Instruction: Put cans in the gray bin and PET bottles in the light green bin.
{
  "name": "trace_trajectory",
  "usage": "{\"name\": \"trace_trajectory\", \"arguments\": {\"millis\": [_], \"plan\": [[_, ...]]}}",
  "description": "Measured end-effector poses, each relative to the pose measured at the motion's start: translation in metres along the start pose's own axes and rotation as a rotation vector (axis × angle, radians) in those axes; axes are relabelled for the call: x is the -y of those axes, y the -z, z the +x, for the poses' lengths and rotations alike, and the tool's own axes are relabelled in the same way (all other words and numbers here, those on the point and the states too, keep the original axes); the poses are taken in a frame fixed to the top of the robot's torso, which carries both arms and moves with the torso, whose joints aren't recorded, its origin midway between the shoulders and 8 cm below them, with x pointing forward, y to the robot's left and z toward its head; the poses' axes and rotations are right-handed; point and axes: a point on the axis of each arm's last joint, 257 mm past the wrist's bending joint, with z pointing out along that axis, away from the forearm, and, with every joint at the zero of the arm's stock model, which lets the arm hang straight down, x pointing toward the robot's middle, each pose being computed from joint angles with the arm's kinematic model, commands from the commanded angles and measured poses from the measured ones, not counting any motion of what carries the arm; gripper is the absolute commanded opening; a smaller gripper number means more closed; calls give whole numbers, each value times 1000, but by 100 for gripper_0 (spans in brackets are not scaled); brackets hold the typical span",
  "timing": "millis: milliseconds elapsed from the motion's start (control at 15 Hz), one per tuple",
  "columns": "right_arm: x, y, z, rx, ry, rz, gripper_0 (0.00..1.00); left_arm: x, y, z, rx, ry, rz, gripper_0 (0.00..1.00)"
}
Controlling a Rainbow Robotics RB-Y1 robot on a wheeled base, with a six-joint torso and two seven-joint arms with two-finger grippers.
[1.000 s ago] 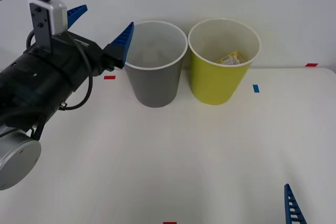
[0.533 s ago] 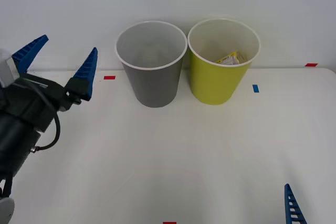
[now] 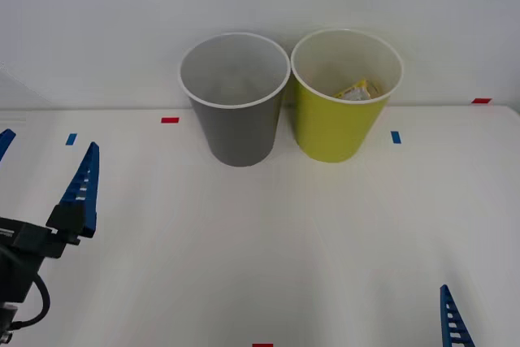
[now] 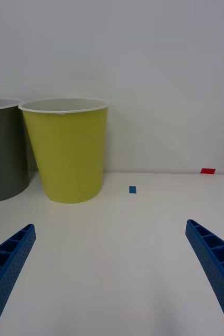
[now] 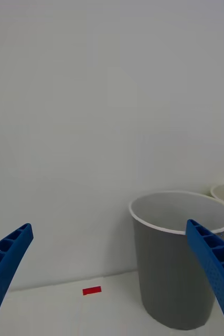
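Note:
The gray bin (image 3: 240, 132) and the light green bin (image 3: 333, 132) stand side by side at the back of the white table. Inside the light green bin lies a PET bottle (image 3: 357, 90), of which the yellow label shows. Cans are out of view. My left gripper (image 3: 50, 140) hangs open and empty high above the table's front left, well away from the gray bin (image 5: 174, 273). My right gripper (image 4: 109, 226) is open and empty at the front right, facing the light green bin (image 4: 70, 157); one of its fingers (image 3: 452, 319) shows in the front view.
Small tape marks lie on the table: red (image 3: 169, 120) left of the gray bin, blue (image 3: 396, 136) right of the green bin, red (image 3: 482, 101) at the far right, blue (image 3: 71, 139) at the left. A white wall rises behind the bins.
My left arm has drawn back from beside the gray bin's rim, down and to the left toward the table's front. Its fingers stayed open. The right arm has not moved.

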Motion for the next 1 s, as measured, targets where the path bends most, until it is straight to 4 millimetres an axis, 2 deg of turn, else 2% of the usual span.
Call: {"name": "trace_trajectory", "arguments": {"millis": [333, 600, 1000], "plan": [[0, 0, 0, 0, 0, 0, 100, 3, 52, 25, 12, -42, -21, 100], [0, 0, 0, 0, 0, 0, 100, 5, 105, 53, -116, -9, -88, 100], [0, 0, 0, 0, 0, 0, 100, 0, 142, 73, -243, -19, -150, 100]]}}
